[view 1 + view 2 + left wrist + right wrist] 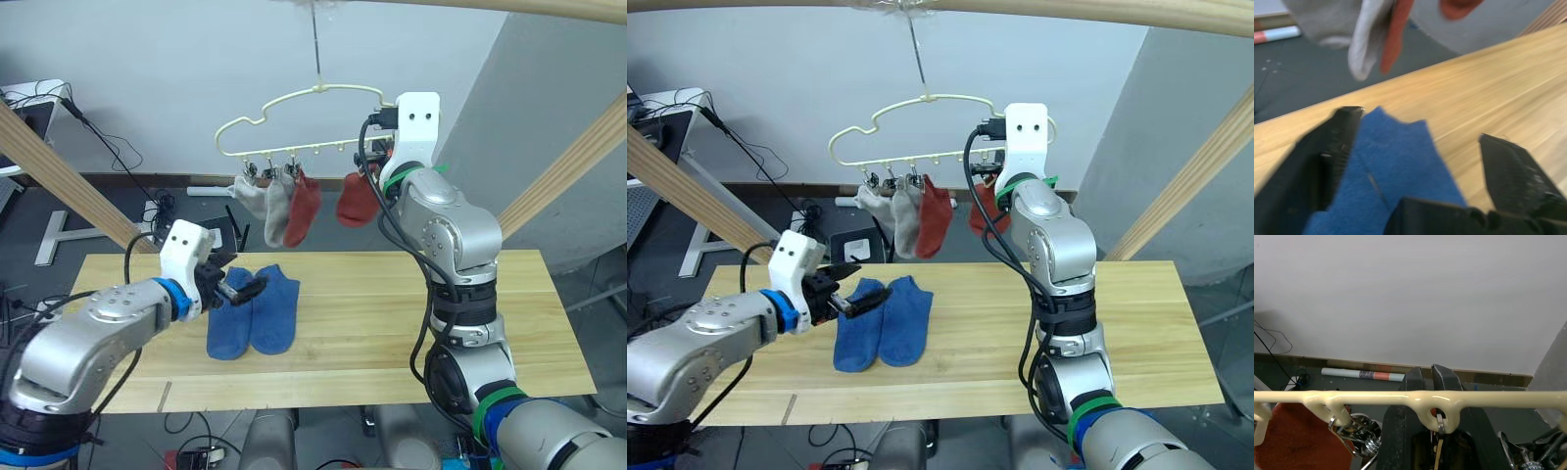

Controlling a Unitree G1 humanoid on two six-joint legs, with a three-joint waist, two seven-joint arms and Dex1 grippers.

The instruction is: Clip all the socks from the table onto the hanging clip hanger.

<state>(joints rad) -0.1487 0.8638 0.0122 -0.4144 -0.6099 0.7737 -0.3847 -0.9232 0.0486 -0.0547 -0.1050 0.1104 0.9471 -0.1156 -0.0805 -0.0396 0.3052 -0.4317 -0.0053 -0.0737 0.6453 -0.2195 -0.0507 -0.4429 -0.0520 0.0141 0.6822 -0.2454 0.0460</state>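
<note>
The left gripper hovers low over the table with its two black ribbed fingers spread apart, released and holding nothing. The soft knit cuffs of the two blue socks lie just under and between those fingers; the pair lies flat, side by side and touching, on the light, grainy wood.

The right gripper is raised to the clip hanger, its fingers nearly together around a small metal clip that hangs from the pale yellow bar; whether they are actually squeezing it cannot be told.

The thin wavy wire hanger dangles by a long hook. Two limp grey socks and a rust-red sock hang close together from its left clips, and a second rust-red sock hangs just beside the right arm. Slanted wooden beams flank the table, and cables trail along the wall behind.
</note>
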